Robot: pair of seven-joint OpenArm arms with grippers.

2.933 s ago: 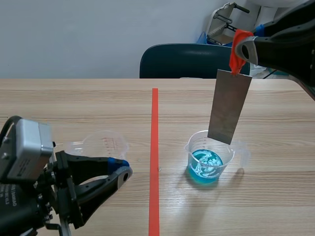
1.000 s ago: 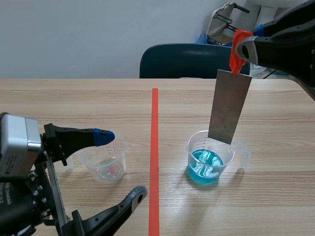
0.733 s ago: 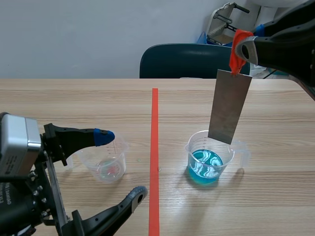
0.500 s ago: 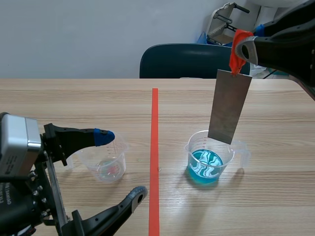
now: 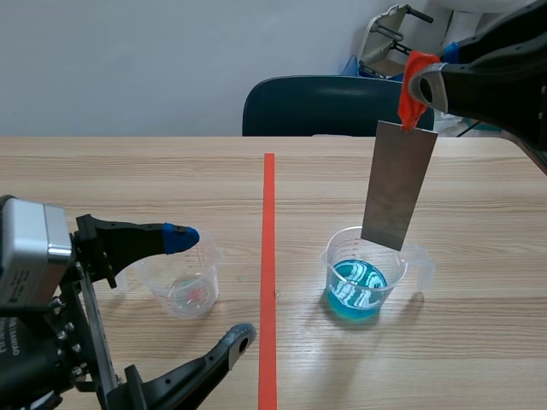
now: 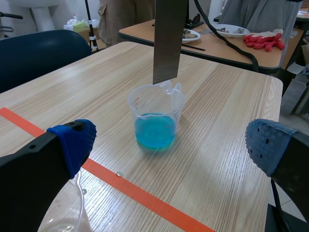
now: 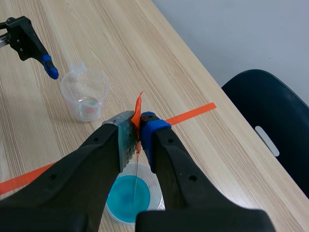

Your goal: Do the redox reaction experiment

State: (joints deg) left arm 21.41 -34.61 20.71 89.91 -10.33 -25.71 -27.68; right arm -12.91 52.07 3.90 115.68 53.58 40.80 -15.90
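Grey metal strip [image 5: 397, 184] hangs upright, pinched at its orange tab [image 5: 412, 98] by right gripper [image 7: 136, 140]; cup of blue liquid [image 5: 363, 278] sits directly under it, at six o'clock. Left gripper [image 5: 212, 286] spread wide, holding nothing.

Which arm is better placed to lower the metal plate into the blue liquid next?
Right. The right gripper holds the metal plate hanging just above the cup of blue liquid; the left gripper stands open by the other clear cup, across the tape line.
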